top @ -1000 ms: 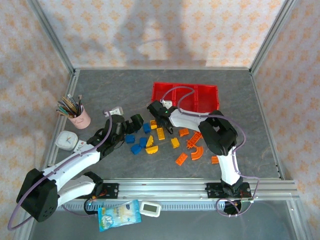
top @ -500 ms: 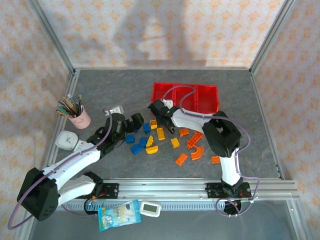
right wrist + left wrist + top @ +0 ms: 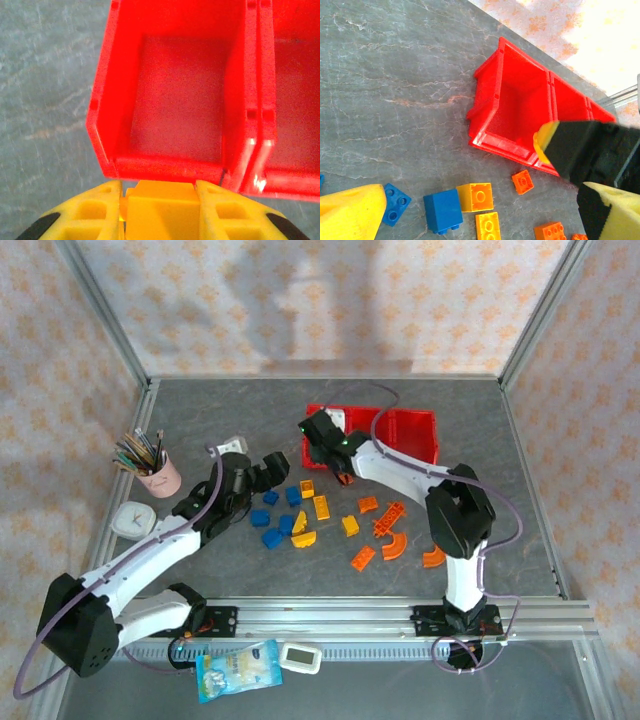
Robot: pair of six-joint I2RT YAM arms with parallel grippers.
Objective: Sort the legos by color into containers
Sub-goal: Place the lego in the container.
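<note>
My right gripper (image 3: pixel 344 475) is shut on a yellow lego block (image 3: pixel 161 210), held just in front of the near wall of the red containers (image 3: pixel 165 167). The leftmost bin (image 3: pixel 322 452) has nothing in it. The right gripper's dark body (image 3: pixel 580 150) hangs over the tray's front rim (image 3: pixel 485 142). My left gripper (image 3: pixel 272 468) hovers open to the left of the pile, with nothing between its fingers (image 3: pixel 350 210). Loose legos lie on the table: blue ones (image 3: pixel 272 538), yellow ones (image 3: pixel 321 507) and orange ones (image 3: pixel 393 547). Below the left gripper are a blue block (image 3: pixel 442 210) and a yellow block (image 3: pixel 475 196).
A pink pencil cup (image 3: pixel 155 472) and a white clock (image 3: pixel 130 520) stand at the left. A snack bag (image 3: pixel 238 670) and a white device (image 3: pixel 300 657) lie in front of the base rail. Metal frame posts border the table.
The right gripper rose from the pile with the yellow block and moved back to the tray's front left bin. The left gripper shifted slightly up and away.
</note>
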